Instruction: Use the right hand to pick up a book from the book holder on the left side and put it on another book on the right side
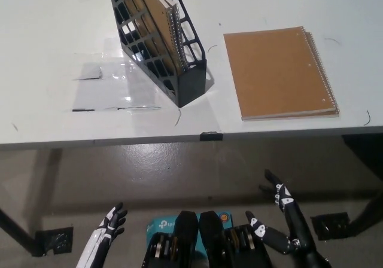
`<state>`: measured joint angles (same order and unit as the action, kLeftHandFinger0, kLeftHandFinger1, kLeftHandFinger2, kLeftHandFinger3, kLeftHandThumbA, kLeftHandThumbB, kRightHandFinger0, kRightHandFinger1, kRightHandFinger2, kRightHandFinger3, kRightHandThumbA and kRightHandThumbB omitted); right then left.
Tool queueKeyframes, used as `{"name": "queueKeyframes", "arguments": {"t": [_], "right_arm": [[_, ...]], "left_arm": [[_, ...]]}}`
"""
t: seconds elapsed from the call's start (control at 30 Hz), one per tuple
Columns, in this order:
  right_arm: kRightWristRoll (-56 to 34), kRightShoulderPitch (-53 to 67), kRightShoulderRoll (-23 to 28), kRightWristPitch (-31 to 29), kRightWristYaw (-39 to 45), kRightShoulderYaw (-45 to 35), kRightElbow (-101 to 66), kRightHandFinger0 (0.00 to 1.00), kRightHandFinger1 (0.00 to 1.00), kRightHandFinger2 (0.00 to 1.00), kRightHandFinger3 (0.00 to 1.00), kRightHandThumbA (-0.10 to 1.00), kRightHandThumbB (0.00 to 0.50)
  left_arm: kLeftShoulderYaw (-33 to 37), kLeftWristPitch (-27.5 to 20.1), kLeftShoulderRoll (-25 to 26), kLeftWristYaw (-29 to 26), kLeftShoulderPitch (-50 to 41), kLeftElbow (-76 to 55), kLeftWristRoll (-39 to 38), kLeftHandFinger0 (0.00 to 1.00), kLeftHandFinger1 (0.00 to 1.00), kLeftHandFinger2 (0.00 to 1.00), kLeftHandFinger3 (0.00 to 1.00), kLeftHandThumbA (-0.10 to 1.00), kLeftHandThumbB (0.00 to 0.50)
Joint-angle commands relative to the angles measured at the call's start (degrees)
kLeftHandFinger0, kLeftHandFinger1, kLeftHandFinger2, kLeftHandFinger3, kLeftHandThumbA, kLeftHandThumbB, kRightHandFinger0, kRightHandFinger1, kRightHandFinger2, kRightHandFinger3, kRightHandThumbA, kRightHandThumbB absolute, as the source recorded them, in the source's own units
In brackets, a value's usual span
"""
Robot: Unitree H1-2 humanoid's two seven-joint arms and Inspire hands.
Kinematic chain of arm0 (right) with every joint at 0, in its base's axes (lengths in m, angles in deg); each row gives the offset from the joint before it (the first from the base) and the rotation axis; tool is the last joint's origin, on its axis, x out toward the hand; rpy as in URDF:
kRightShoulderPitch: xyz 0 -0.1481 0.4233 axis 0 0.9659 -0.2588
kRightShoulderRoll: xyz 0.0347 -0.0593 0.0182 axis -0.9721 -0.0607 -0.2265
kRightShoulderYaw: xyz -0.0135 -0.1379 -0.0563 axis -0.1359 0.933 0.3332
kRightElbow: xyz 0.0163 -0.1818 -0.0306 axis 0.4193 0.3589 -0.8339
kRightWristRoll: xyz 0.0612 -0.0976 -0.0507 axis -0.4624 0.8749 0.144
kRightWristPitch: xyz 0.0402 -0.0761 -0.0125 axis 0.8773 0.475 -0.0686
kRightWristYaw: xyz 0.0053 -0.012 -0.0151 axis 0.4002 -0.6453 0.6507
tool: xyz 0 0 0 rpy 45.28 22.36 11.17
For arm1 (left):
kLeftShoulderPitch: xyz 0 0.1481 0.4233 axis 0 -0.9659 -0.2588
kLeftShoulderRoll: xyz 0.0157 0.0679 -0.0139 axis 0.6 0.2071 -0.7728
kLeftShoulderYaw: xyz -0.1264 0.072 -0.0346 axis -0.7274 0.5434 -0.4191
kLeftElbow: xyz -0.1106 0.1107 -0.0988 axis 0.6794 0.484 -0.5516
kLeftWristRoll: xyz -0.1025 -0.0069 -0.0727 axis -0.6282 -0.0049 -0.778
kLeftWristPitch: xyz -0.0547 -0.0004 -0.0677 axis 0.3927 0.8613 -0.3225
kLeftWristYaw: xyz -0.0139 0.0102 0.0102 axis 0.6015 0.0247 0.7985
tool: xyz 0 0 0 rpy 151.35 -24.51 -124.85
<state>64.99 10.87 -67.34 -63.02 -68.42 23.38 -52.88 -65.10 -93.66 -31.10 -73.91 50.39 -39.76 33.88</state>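
Book (pixel 157 18) in the book holder (pixel 179 70) looks thin, light, bendy; we would grab its top edge. Our right hand (pixel 286 220) is open, holding nothing.

The bench (pixel 269 5) is white. The book holder (pixel 157 37) is black latticework, its book (pixel 157 17) brown with silvery spiral binding. The book at right (pixel 278 70) is plain brown.
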Motion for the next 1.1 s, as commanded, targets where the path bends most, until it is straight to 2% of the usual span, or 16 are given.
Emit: {"name": "queueKeyframes", "arguments": {"t": [0.0,0.07,0.17,0.27,0.3,0.33,0.4,0.5,0.6,0.67,0.7,0.73,0.77,0.87,0.93,1.07], "right_arm": [[0.7,-1.0,-2.0,-2.9,-0.6,0.2,-10.9,0.81,0.85,0.95,1.0,0.62,0.181],[0.5,-3.3,-2.4,-2.0,0.6,0.9,-15.2,0.76,0.83,0.95,1.0,0.55,0.168],[0.3,-6.9,-3.1,2.5,2.0,1.2,-19.7,0.7,0.82,0.96,1.0,0.56,0.168],[-0.1,-14.0,-3.8,7.6,3.4,1.0,-20.4,0.7,0.84,1.0,1.0,0.62,0.203],[-0.2,-14.8,-3.8,8.1,3.6,1.0,-20.3,0.71,0.84,1.0,1.0,0.63,0.202],[-0.9,-17.9,-3.9,9.9,4.4,0.9,-19.4,0.75,0.87,1.0,1.0,0.65,0.222],[-1.6,-22.0,-4.2,12.3,5.1,0.7,-17.5,0.8,0.9,1.0,1.0,0.69,0.221],[-2.0,-28.4,-5.1,12.1,4.7,0.4,-10.2,0.86,0.93,1.0,1.0,0.85,0.257],[-1.9,-34.0,-5.3,10.7,4.2,0.0,-2.6,0.89,0.97,1.0,1.0,0.93,0.273],[-0.8,-37.0,-5.1,10.9,4.1,0.2,1.0,0.9,0.99,1.0,1.0,0.93,0.26],[0.0,-38.6,-5.0,10.9,3.9,0.5,3.0,0.94,1.0,1.0,1.0,0.91,0.245],[0.4,-41.1,-5.1,10.4,3.8,0.8,6.6,0.99,1.0,1.0,1.0,0.87,0.23],[0.1,-42.5,-5.1,10.2,3.9,0.7,8.5,1.0,1.0,1.0,1.0,0.87,0.23],[0.9,-46.2,-5.3,9.7,3.5,1.1,13.6,1.0,1.0,1.0,1.0,0.88,0.225],[1.1,-47.8,-5.5,10.2,3.4,1.3,16.0,1.0,1.0,1.0,1.0,0.9,0.238],[0.3,-51.4,-6.1,7.4,2.9,1.0,22.8,1.0,1.0,1.0,1.0,0.89,0.23]], "left_arm": [[0.4,-3.6,0.4,0.8,0.7,-0.5,0.2,1.0,1.0,1.0,1.0,1.0,0.093],[0.2,-5.0,0.1,0.4,0.6,-0.6,-0.1,1.0,1.0,1.0,1.0,0.99,0.1],[0.1,-5.7,-0.4,0.3,0.2,-1.1,-0.5,1.0,1.0,1.0,1.0,0.98,0.111],[0.1,-6.4,-0.4,0.4,-0.2,-1.3,-0.5,1.0,1.0,1.0,1.0,0.98,0.098],[0.1,-6.4,-0.3,0.4,-0.2,-1.3,-0.5,1.0,1.0,1.0,1.0,0.98,0.097],[0.0,-6.1,-0.1,0.6,-0.3,-1.6,-0.5,1.0,1.0,1.0,1.0,0.98,0.1],[0.0,-5.4,0.0,0.9,-0.4,-2.1,-0.7,1.0,1.0,1.0,1.0,0.98,0.11],[0.2,-5.6,0.7,0.9,-0.5,-2.6,0.2,0.98,1.0,1.0,1.0,1.0,0.104],[0.2,-6.0,0.5,1.1,-0.2,-2.3,-0.3,1.0,1.0,1.0,1.0,0.99,0.123],[0.1,-5.7,0.2,1.0,0.0,-2.2,-0.6,1.0,1.0,1.0,1.0,0.97,0.125],[0.2,-5.3,0.2,1.0,-0.1,-2.5,-0.6,1.0,1.0,1.0,1.0,0.96,0.124],[0.2,-5.5,0.2,1.1,-0.3,-2.5,-0.5,1.0,1.0,1.0,1.0,0.96,0.144],[0.2,-5.5,0.2,1.1,-0.1,-2.4,-0.6,1.0,1.0,1.0,1.0,0.96,0.149],[0.4,-6.2,0.2,0.5,0.3,-2.1,0.6,1.0,1.0,1.0,1.0,0.99,0.136],[0.4,-6.3,0.1,0.3,0.4,-2.1,0.6,1.0,1.0,1.0,1.0,0.99,0.137],[0.3,-5.8,-0.2,0.3,0.0,-2.5,0.3,1.0,1.0,1.0,1.0,0.97,0.13]]}}
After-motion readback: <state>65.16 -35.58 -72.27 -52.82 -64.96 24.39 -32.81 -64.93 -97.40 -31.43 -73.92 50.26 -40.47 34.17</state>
